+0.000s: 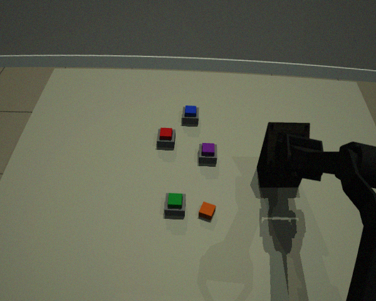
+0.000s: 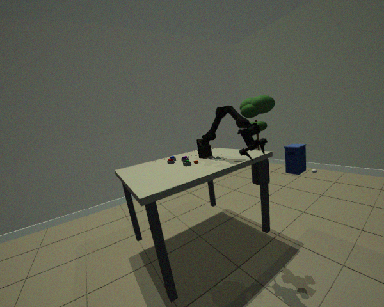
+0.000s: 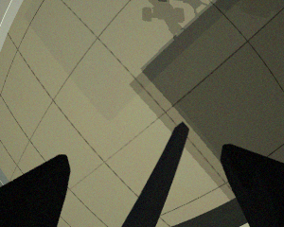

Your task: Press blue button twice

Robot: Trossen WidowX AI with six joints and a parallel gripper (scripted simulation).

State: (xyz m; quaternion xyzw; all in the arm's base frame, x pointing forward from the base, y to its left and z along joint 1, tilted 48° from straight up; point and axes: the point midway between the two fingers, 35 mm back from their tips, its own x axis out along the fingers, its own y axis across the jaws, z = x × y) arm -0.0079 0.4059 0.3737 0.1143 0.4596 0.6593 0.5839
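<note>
The blue button (image 1: 190, 111) (image 2: 172, 157) sits on its grey base at the far middle of the table (image 1: 84, 162) (image 2: 159, 178). My gripper (image 2: 254, 148) (image 3: 146, 159) is open and empty. In the exterior view it hangs at the table's far right corner, well away from the buttons, pointing down past the edge. The wrist view shows only the floor, a table leg (image 3: 157, 189) and a strip of the table's edge between the fingers. The arm's base (image 1: 284, 155) stands to the right of the buttons.
A red button (image 1: 165, 133), a purple button (image 1: 208, 148) and a green button (image 1: 175, 200) stand near the blue one. An orange block (image 1: 207, 209) lies right of the green button. A blue bin (image 2: 295, 158) and a green plant (image 2: 256, 105) stand beyond the table.
</note>
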